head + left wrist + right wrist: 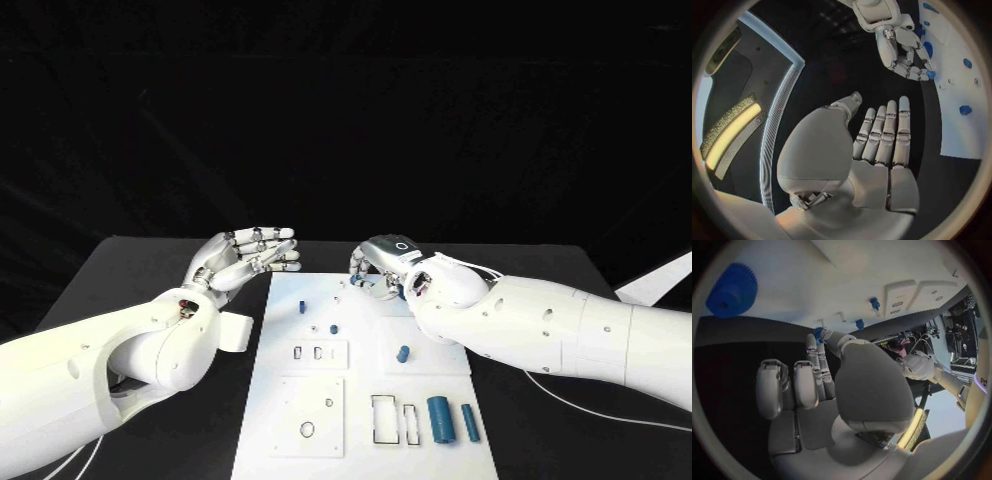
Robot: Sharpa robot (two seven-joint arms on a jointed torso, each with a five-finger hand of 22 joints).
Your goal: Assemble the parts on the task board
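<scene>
The white task board [368, 400] is laid lengthwise on the black tabletop [130, 280], so that both arms can reach it from either side. At its far end the right robot hand [384, 268] is bent down over the board's edge, and a small blue part [819, 333] is seen pinched at its fingertips in the right wrist view, apparently so that it can be brought to a seat on the board. The left robot hand [248, 255] is held just beside the board's far left corner, released and grasping nothing, its fingers [886, 135] straight and close together; it is judged to be kept there out of the way. Other blue parts lie unplaced on the board: a small peg [402, 353] near the middle and two larger cylinders [453, 420] at the near end, beside rectangular slots [385, 418] probably meant to receive them.
</scene>
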